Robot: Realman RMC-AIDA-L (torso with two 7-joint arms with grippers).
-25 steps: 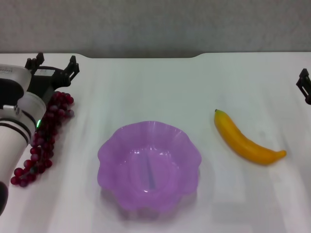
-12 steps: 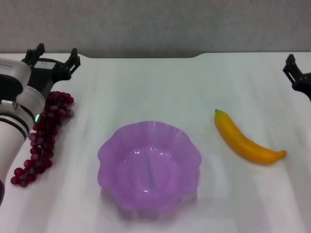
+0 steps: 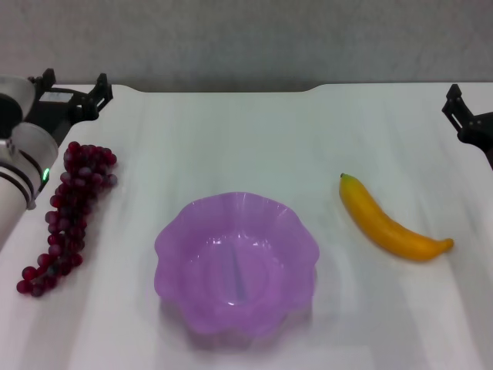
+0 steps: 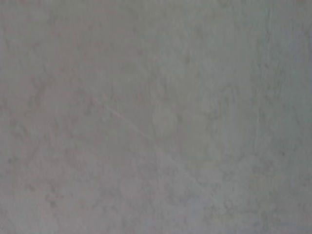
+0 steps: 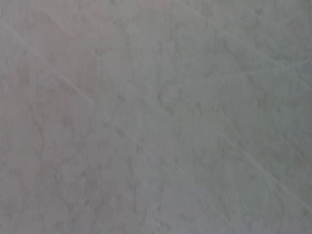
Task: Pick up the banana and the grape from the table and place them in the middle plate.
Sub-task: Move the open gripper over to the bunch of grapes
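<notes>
head view: left gripper (image 3: 71,86) fingers spread open beyond the grape (image 3: 68,208); right gripper (image 3: 462,116) fingers' state unclear.

Below our left gripper (image 3: 71,89) only bare table (image 3: 231,139) separates it from the grape (image 3: 69,208); nothing stands between; toward the middle plate (image 3: 236,262) the path lies open; our right gripper (image 3: 462,116) has bare surface between it and the banana (image 3: 389,223), well apart from the plate.

Translucent plastic middle plate (image 3: 236,262); smooth, glossy banana (image 3: 389,223).
</notes>
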